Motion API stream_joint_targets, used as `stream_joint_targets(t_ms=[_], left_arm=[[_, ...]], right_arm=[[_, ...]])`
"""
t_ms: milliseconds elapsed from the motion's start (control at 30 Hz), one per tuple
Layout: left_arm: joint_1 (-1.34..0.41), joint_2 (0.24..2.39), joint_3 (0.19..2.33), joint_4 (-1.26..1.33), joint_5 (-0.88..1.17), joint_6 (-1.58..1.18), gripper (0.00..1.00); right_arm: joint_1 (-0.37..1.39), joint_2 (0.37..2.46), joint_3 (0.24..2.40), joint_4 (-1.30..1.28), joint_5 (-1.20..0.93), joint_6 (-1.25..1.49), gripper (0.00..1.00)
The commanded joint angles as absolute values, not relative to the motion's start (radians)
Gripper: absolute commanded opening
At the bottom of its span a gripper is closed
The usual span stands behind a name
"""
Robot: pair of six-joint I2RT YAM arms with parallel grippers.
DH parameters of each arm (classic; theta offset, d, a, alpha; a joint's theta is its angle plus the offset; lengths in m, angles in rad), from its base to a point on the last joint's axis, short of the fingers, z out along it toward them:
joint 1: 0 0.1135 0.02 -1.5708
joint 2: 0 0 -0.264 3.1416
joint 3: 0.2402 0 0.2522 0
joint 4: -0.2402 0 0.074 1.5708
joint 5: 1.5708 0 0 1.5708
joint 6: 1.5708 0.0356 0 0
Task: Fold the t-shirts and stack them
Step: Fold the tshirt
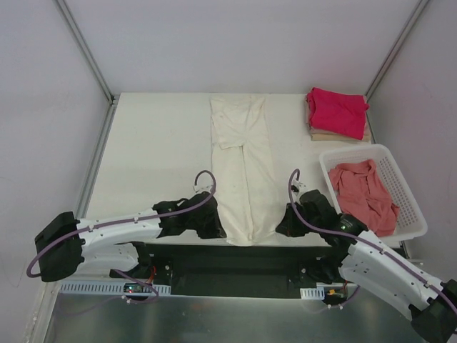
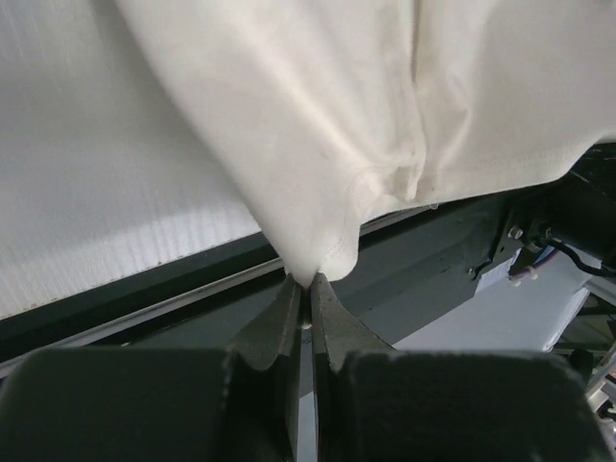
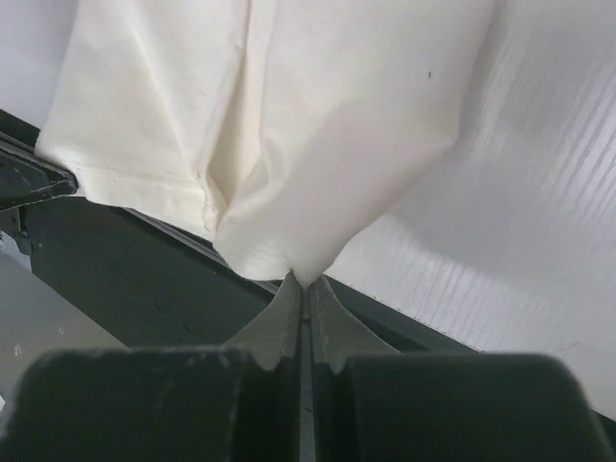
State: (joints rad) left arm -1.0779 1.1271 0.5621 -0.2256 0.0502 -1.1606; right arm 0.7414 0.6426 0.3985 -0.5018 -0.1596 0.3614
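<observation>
The cream cotton t-shirt (image 1: 243, 171) lies folded lengthwise along the desk (image 1: 157, 143). The left jaws and right jaws each clamp a near-edge hem corner, presumably to carry the hem toward the far edge.

We see a plain cream t-shirt (image 1: 243, 171), unprinted, on a white desk (image 1: 157, 150) with fine ribbed lines. At the far right a magenta-red t-shirt (image 1: 335, 111) covers a tan t-shirt (image 1: 341, 136); nearer, a salmon-pink t-shirt (image 1: 364, 193) fills a white slotted basket (image 1: 408, 196). The left pincer (image 2: 306, 289) and right pincer (image 3: 306, 289) are dark grey; the arms (image 1: 121, 229) are white and black, with purple cables (image 1: 178, 207)
</observation>
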Motion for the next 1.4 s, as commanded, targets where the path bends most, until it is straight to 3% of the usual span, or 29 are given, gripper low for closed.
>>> stream_joint_targets(t_ms=[0,167,433,900,1367], left_arm=[[-0.973,1.127,0.676,-0.221,0.009,-1.039,0.00],[-0.818,1.233,0.830,-0.218,0.038,-0.905,0.00],[-0.667,1.422,1.040,-0.216,0.048,-0.816,0.00],[-0.545,1.649,1.247,-0.218,-0.023,-0.749,0.00],[-0.453,1.848,1.374,-0.218,0.037,-0.724,0.00]], right_arm=[[0.744,0.701,0.554,-0.476,-0.052,0.299,0.01],[0.718,0.882,0.736,-0.404,0.080,0.250,0.01],[0.588,1.158,0.949,-0.334,0.109,0.183,0.01],[0.431,1.586,1.239,-0.267,-0.043,0.058,0.01],[0.382,1.810,1.410,-0.273,-0.058,0.006,0.02]])
